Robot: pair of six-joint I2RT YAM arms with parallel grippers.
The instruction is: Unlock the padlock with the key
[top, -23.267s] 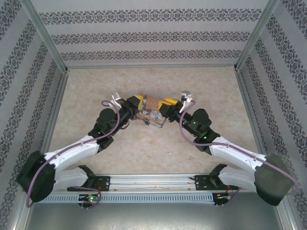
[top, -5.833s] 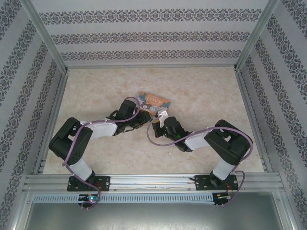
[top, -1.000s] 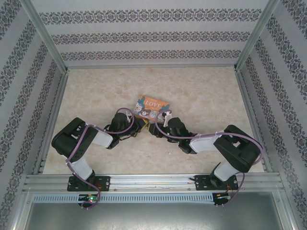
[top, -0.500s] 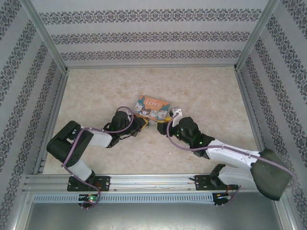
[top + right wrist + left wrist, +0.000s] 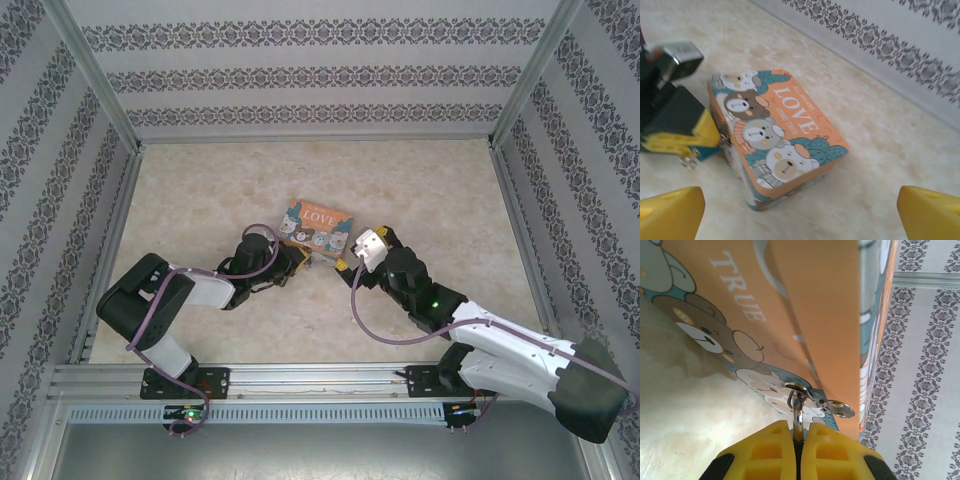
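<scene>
My left gripper [image 5: 798, 429] is shut on the padlock, with its yellow fingers [image 5: 675, 139] pressed together. The silvery shackle [image 5: 798, 412] rises from between them and hooks through the latch ring [image 5: 795, 388] on the tin's side. A teal bit of the padlock body [image 5: 703, 153] peeps out under the fingers. A small silvery tab with a hole [image 5: 840, 409] sits beside the shackle; I cannot tell whether it is the key. My right gripper [image 5: 800, 217] is open wide, empty, a little way back from the tin's near corner. From above, the left gripper [image 5: 297, 259] and the right gripper [image 5: 346, 265] flank the tin's front.
The cartoon-bear "LOVE" tin [image 5: 316, 222] lies flat, lid shut [image 5: 785, 122], on the beige table [image 5: 430, 190]. Patterned walls and metal rails enclose the table. Purple cables loop over both arms. Open floor lies behind and to both sides of the tin.
The right arm is raised well above the table and its gripper has drawn back a little from the padlock, towards the right. The left gripper has held its grip in place.
</scene>
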